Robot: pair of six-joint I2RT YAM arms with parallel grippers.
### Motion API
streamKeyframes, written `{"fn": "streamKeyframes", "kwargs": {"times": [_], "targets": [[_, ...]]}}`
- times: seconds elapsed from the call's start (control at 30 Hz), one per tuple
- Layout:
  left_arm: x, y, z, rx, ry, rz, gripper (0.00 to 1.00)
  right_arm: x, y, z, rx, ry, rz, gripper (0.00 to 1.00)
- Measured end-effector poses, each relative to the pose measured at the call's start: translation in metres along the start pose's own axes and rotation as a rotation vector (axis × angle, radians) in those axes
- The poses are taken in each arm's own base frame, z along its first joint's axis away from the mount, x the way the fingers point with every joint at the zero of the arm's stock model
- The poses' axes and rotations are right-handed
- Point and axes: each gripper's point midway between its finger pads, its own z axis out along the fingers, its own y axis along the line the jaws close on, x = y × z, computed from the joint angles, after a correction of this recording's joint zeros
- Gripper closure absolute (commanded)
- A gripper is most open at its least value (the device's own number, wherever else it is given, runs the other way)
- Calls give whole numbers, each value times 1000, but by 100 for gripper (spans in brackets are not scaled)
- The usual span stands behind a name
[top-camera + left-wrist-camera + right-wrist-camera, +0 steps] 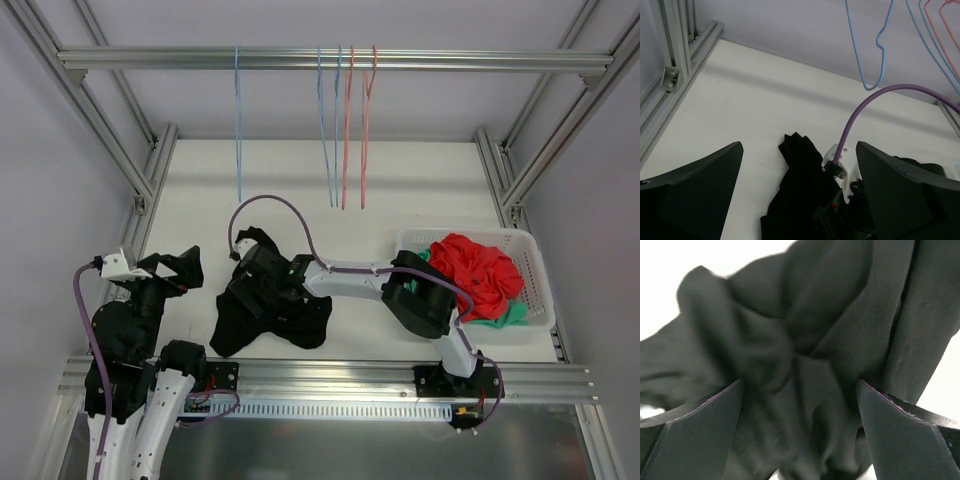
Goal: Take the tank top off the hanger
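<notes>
The black tank top lies crumpled on the white table, off any hanger. My right gripper reaches left over it. In the right wrist view the right gripper stands open, its fingers wide apart on either side of bunched folds of the tank top. My left gripper is open near the table's left edge, apart from the cloth. The left wrist view shows the left gripper with nothing between its fingers and the tank top ahead. A bare blue hanger hangs from the rail.
More blue hangers and pink hangers hang bare from the top rail. A white basket at the right holds red cloth and green cloth. Aluminium frame posts line both sides.
</notes>
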Motion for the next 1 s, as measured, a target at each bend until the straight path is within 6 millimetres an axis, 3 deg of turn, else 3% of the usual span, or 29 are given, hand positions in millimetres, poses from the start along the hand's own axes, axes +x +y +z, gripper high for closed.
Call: {"fn": "streamKeyframes", "kwargs": {"times": [0.07,0.13,0.17,0.23,0.27,0.4,0.57,0.63,0.77,0.83,1.0], "targets": [[12,3,0,-4,30,7,1,17,-9,17,46,40,-4,9],[14,3,0,-1,38,9,1,12,-13,20,77,17,-4,22],[14,2,0,0,38,9,1,12,-13,20,88,15,-4,51],[14,2,0,3,41,10,1,15,-14,21,103,13,-10,77],[15,2,0,4,43,10,1,15,-15,22,110,2,-6,99],[16,2,0,4,48,11,2,27,-18,7,118,-26,4,100],[16,2,0,4,50,12,1,60,-35,-57,143,2,1,100],[16,2,-1,5,50,11,1,53,-41,-97,151,-45,11,100],[15,2,-3,9,41,10,1,13,-59,-190,187,-254,79,100],[15,1,-4,12,39,9,1,2,-79,-240,237,-355,141,100],[13,1,-6,20,29,7,1,27,-139,-337,422,-474,293,100]]}}
